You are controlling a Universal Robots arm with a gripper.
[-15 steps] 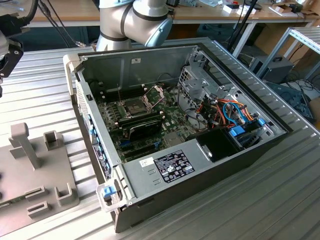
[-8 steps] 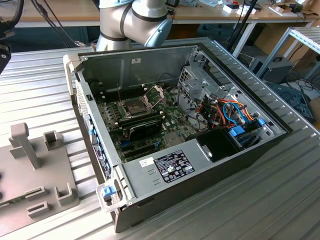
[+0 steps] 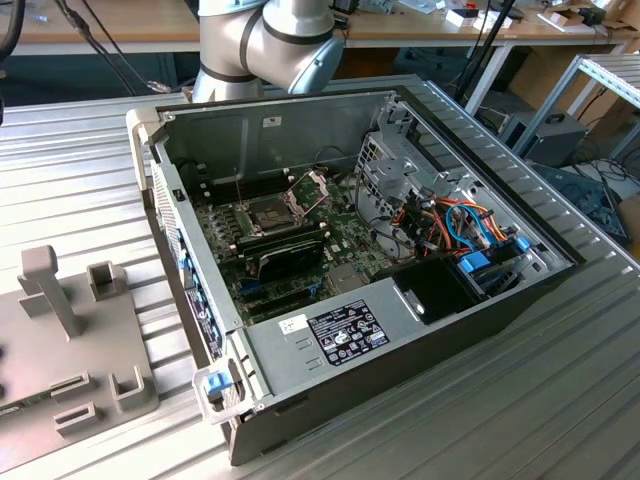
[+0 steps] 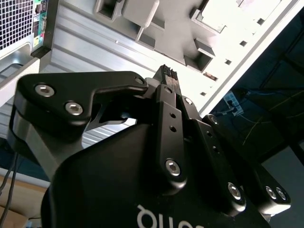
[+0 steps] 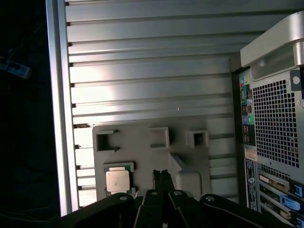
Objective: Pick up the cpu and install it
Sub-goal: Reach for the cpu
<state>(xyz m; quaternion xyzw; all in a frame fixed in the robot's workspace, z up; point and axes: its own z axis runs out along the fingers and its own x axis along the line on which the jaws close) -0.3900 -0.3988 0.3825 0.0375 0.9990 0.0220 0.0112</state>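
Gripper (image 5: 162,174) fingers together over grey fixture plate (image 5: 156,154); one cpu (image 5: 118,181) in plate recess; one open PC case (image 5: 273,123) beside plate.

table (image 3: 500,420): ribbed grey metal | behind: wooden workbench (image 3: 100,28) | exterior view's right: aluminium frame (image 3: 610,78)

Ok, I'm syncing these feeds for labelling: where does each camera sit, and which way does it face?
Exterior view: off the arm, above the slatted table, looking down into the open computer case; the arm shows behind it.
First wrist view: on the wrist, looking past the gripper down at the grey fixture tray holding the cpu.
Second wrist view: close behind the gripper body, facing that tray.
Shared: both wrist views show gripper, tray and the case's rear panel.
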